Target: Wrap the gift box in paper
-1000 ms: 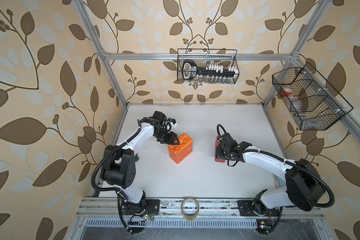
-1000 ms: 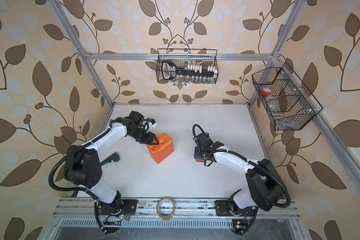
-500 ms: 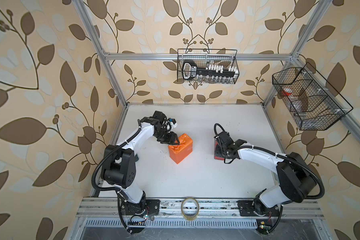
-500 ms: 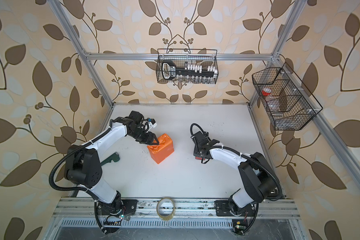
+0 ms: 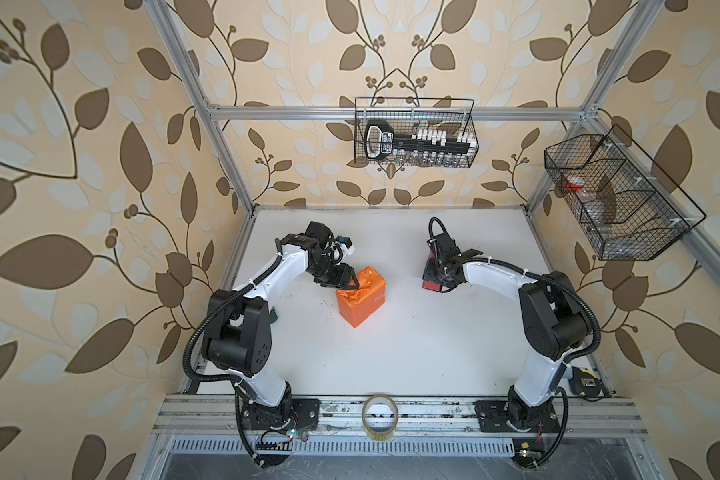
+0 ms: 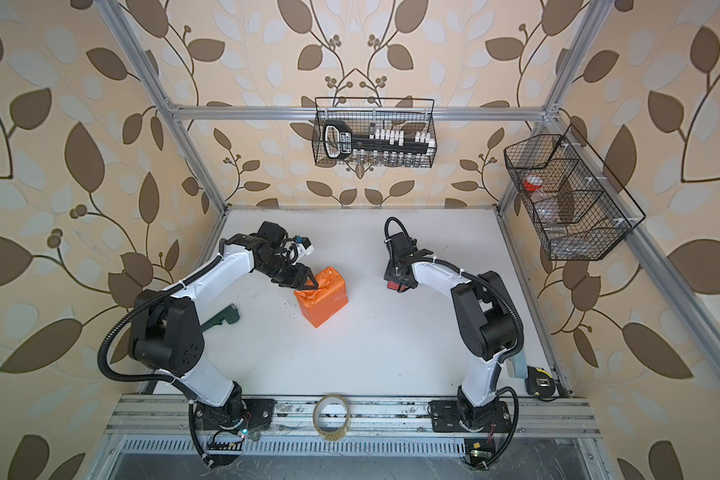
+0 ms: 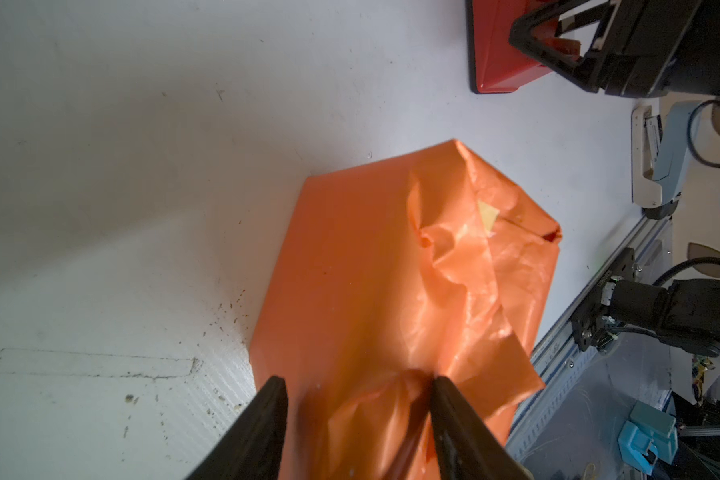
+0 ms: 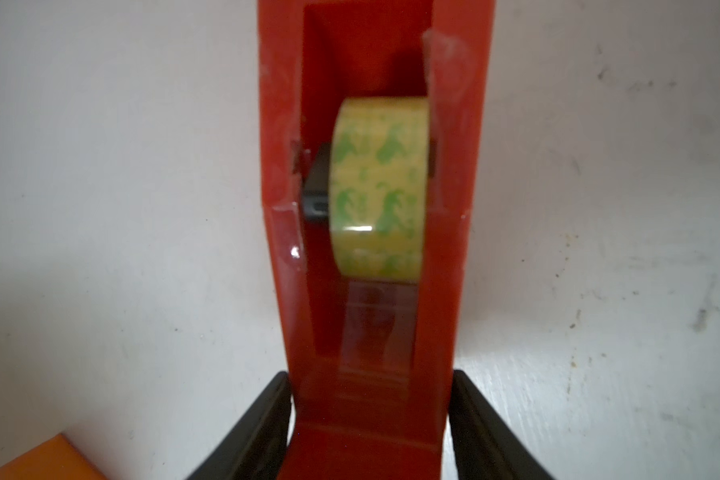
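Note:
The orange paper [image 5: 362, 299] [image 6: 323, 301] is folded round a block on the white table, so the gift box is hidden under it. Its top seam is crumpled [image 7: 466, 266]. My left gripper [image 5: 350, 284] [image 7: 358, 386] clasps the parcel's end nearest it; paper bunches between the fingers and against both. The right gripper [image 8: 371, 386] straddles the narrow end of the red tape dispenser [image 5: 429, 284] [image 8: 279, 124]. Both its fingers lie close along the dispenser's sides; the blur hides whether they press. A strip runs from the green-printed tape roll [image 8: 379, 187] towards the jaws.
A loose clear tape roll [image 5: 380, 417] stands on the front rail. Wire baskets hang on the back wall [image 5: 414, 139] and the right wall [image 5: 616, 199]. A tape measure [image 5: 585, 380] lies at the front right, and a dark green tool [image 6: 221, 320] by the left arm's base.
The right gripper has crept towards the back wall together with the dispenser, and its elbow has swung nearer. The left gripper and the parcel have not moved.

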Action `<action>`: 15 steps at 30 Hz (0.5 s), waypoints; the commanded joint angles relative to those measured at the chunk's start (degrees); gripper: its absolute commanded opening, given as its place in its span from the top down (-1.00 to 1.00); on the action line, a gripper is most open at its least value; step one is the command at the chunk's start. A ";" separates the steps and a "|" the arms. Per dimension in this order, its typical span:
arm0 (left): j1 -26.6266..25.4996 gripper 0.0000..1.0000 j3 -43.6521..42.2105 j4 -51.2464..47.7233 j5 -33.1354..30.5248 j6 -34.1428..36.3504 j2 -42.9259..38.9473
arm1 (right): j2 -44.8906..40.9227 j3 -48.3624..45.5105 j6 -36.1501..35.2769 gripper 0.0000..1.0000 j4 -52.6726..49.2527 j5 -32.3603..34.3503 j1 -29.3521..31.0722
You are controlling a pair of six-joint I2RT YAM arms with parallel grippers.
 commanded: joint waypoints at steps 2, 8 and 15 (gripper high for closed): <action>-0.10 -0.13 -1.57 -2.61 -6.26 1.63 -0.24 | -7.72 1.66 -4.09 -0.15 -0.20 -10.48 -5.79; -0.10 -0.13 -2.11 -2.26 -6.26 1.86 -0.69 | -12.44 -6.66 -4.11 0.15 10.85 -30.41 -16.19; -0.10 -0.13 -2.11 -2.24 -6.26 1.94 -0.78 | -8.11 -9.57 -3.54 0.37 17.77 -40.75 -18.68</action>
